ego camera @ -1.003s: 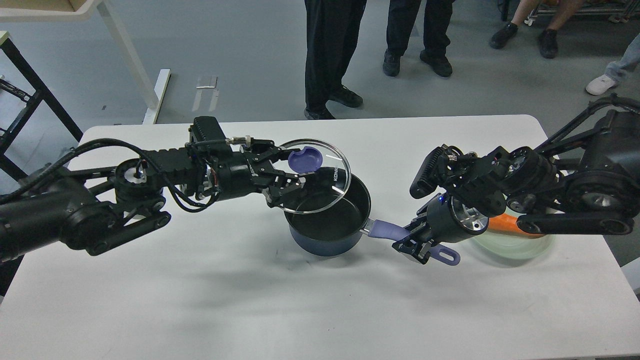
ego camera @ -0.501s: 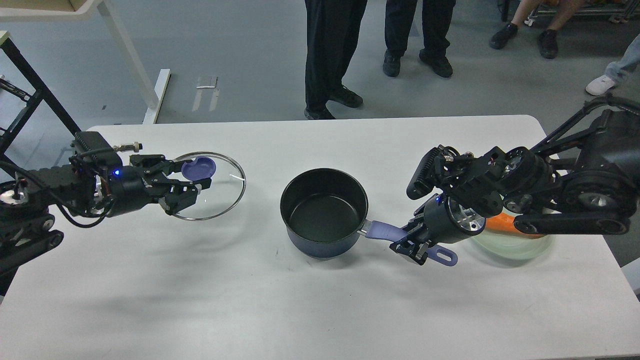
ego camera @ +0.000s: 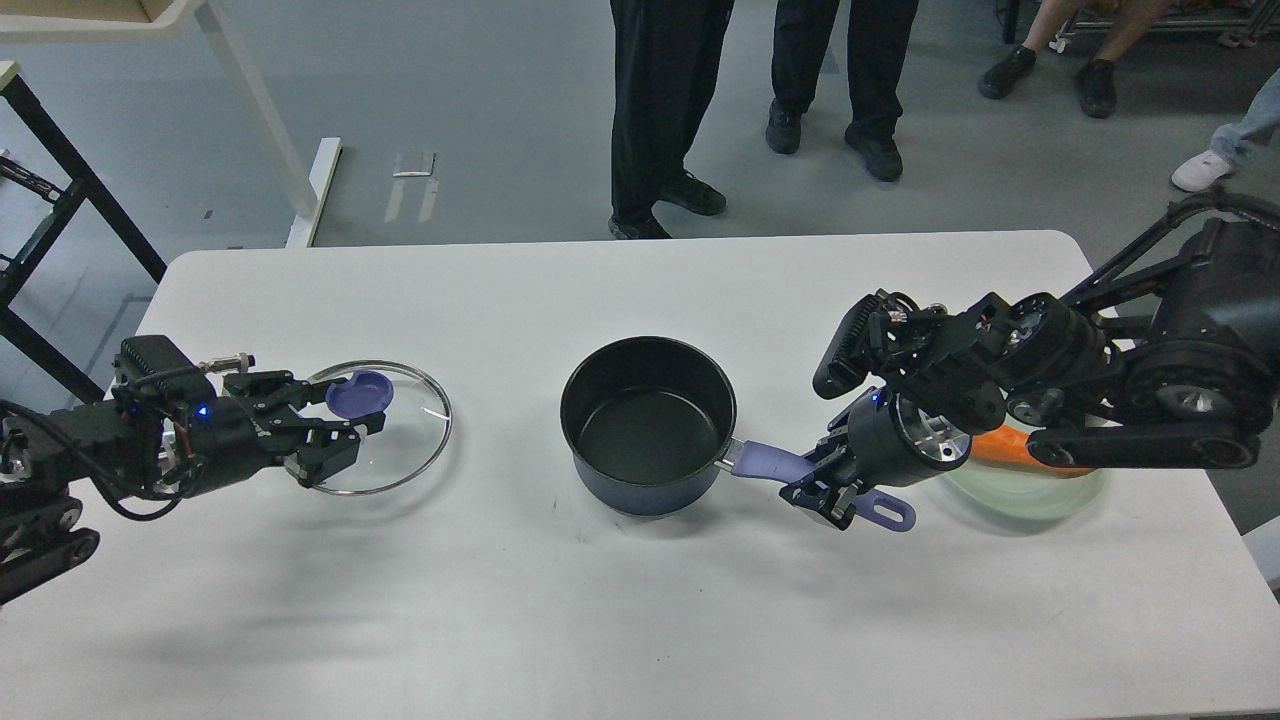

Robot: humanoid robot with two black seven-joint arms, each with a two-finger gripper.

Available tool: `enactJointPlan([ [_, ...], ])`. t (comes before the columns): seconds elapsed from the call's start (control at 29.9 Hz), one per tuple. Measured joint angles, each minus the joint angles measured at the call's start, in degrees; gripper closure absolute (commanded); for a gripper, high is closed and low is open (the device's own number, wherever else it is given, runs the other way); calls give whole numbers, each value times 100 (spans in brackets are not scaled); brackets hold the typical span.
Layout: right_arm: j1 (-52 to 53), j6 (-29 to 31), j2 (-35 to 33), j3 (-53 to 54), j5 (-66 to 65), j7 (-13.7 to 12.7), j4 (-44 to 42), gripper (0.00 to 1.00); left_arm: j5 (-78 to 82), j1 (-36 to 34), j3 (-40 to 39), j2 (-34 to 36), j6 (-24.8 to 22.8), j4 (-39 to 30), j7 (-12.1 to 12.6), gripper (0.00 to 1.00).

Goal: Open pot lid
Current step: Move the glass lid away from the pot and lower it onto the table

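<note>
A white worktop [ego camera: 620, 620] with rounded corners fills the lower view, lit evenly from above with soft shadows. Beyond its far edge lies a smooth grey floor [ego camera: 480, 120]. Up and left of the left tool stands a black frame [ego camera: 60, 160], and further back a white table leg [ego camera: 255, 110] slants down to a foot on the floor. Past the worktop, people's legs [ego camera: 665, 100] in dark trousers stand; more shoes [ego camera: 1050, 70] show far behind the right tool.
</note>
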Motion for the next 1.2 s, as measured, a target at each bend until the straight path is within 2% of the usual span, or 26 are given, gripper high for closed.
enactJointPlan([
  [0.9,0,1,-5,0,1,0,0,74,-44,374,-4,-75,43,29,0,48],
  [0.97,0,1,-5,0,1,-1,0,74,-44,395,-2,-76,67,29,0,45],
  [1.2,5,-1,-5,0,1,-1,0,73,-51,402,-1,-77,124,29,0,27],
])
